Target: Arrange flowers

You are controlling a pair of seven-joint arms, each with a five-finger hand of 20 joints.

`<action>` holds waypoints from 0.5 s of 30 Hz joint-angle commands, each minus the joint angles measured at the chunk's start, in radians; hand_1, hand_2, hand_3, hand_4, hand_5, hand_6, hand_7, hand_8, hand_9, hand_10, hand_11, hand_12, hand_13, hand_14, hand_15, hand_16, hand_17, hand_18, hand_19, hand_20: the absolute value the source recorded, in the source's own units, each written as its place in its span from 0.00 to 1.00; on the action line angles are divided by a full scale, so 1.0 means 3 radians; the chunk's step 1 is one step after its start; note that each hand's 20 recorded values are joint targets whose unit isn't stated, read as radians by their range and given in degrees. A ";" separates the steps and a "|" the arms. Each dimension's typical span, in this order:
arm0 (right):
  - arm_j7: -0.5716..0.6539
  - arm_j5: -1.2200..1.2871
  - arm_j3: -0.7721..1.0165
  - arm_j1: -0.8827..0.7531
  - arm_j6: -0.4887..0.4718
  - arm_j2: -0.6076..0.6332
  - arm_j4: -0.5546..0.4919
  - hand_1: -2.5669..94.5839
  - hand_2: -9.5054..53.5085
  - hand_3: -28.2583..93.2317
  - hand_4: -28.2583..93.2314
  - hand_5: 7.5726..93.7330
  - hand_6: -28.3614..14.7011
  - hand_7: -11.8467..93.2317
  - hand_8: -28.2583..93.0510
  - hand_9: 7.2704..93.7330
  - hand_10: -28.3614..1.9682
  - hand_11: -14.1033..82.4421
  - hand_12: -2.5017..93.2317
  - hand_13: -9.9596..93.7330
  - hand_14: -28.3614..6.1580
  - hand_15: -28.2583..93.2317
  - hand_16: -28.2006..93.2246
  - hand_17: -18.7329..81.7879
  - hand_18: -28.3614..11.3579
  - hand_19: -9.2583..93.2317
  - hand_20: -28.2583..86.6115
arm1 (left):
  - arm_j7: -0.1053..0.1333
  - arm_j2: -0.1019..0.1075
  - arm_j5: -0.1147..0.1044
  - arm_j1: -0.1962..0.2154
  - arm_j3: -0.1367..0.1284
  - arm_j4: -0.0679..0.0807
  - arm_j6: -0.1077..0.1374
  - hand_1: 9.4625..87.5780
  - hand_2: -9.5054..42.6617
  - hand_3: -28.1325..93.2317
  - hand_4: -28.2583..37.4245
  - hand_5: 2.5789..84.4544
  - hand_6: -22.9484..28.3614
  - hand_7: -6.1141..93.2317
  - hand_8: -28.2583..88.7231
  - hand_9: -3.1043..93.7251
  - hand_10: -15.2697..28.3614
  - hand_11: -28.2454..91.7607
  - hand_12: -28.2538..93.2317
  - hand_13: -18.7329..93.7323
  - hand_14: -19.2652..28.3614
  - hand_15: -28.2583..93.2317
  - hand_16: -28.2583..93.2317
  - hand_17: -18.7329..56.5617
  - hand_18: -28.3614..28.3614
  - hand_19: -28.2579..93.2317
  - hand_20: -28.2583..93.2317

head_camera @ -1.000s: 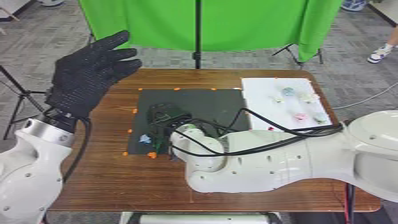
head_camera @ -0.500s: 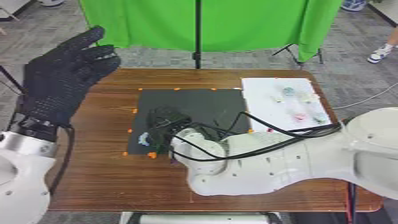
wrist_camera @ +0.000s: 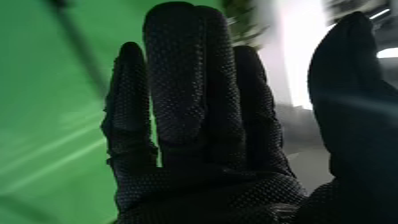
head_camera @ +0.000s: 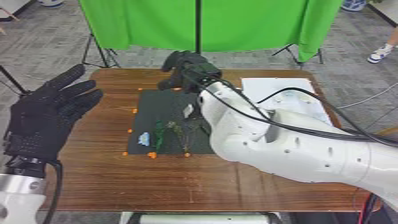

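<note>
Black mat [head_camera: 151, 107] on the worktop [head_camera: 187, 185] has flowers [head_camera: 160, 134] lying on it, blue one [head_camera: 144, 139] near its left edge. Right hand [head_camera: 197, 71]: fingers [wrist_camera: 178, 75] pretty straight, holding nothing. Left hand [head_camera: 49, 115] is relaxed, empty too.

Light blue flower [head_camera: 144, 139]: small and pale-petaled, lying at the near left part of the black mat [head_camera: 155, 107].
Green stem [head_camera: 160, 136]: dark, slender, lying lengthwise near to far, just right of the light blue flower.
Thin sprigs [head_camera: 180, 136]: dull green-brown, spindly, lying flat on the mat, right of the green stem.
Whitish piece [head_camera: 188, 111]: small, on the mat beyond the sprigs; its kind is unclear.
Pale blooms [head_camera: 306, 97]: small, faint, on the white board [head_camera: 265, 86].
</note>
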 commanded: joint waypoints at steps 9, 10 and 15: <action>0.0742 -0.0361 0.1349 -0.1538 0.0151 0.1143 -0.0053 0.40 0.02 0.79 0.00 0.55 0.67 0.23 0.13 0.78 0.47 0.37 0.18 0.80 0.53 0.71 0.35 0.48 0.17 0.89 0.37 | 0.0023 -0.0025 -0.0088 0.0068 0.0065 0.0023 0.0174 0.18 0.32 0.86 0.09 0.42 0.65 0.21 0.16 0.36 0.85 0.46 0.32 0.38 1.00 0.64 0.16 0.12 1.00 0.73 0.28; 0.0794 -0.0375 0.1383 -0.1581 0.0148 0.1173 -0.0034 0.41 0.02 0.79 0.00 0.55 0.67 0.23 0.13 0.78 0.47 0.37 0.18 0.80 0.54 0.72 0.34 0.48 0.17 0.89 0.37 | 0.0015 -0.0021 -0.0090 0.0064 0.0070 0.0025 0.0182 0.18 0.32 0.86 0.09 0.42 0.65 0.21 0.16 0.36 0.85 0.46 0.32 0.38 1.00 0.64 0.16 0.12 1.00 0.73 0.28; 0.1070 -0.0494 0.1355 -0.1655 0.0093 0.1301 0.0100 0.40 0.01 0.79 0.00 0.52 0.65 0.23 0.14 0.81 0.47 0.38 0.18 0.83 0.57 0.73 0.35 0.51 0.17 0.93 0.36 | -0.0008 -0.0029 -0.0078 0.0050 0.0106 0.0032 0.0148 0.18 0.32 0.86 0.09 0.42 0.65 0.22 0.16 0.36 0.85 0.46 0.32 0.38 1.00 0.64 0.16 0.12 1.00 0.73 0.28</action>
